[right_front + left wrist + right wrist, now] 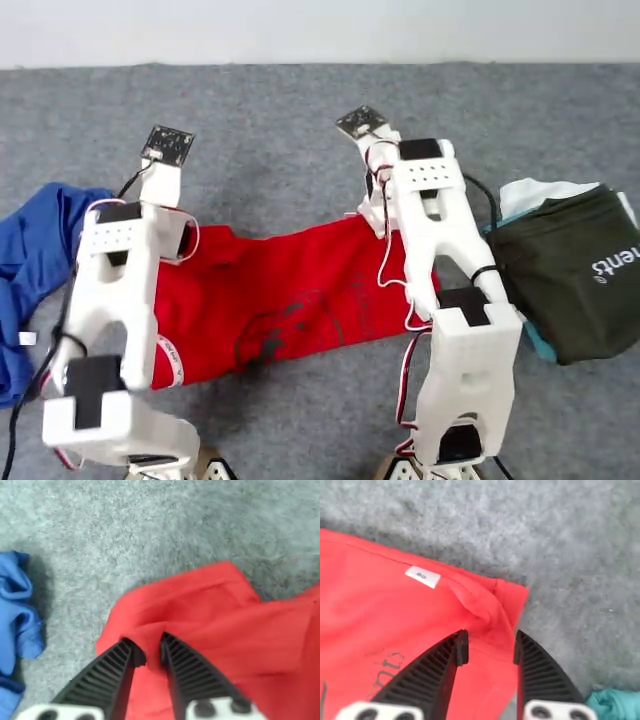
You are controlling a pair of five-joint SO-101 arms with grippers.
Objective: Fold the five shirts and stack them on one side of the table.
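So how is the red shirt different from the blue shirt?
The red shirt lies flat in the middle; the blue shirt is bunched up at the side. The left gripper pinches the red shirt; no gripper holds the blue shirt. The red one is folded in half; the blue one lies unfolded on the grey table.

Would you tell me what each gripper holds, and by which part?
The left gripper pinches the red shirt by a fold near its edge; the right gripper holds nothing.
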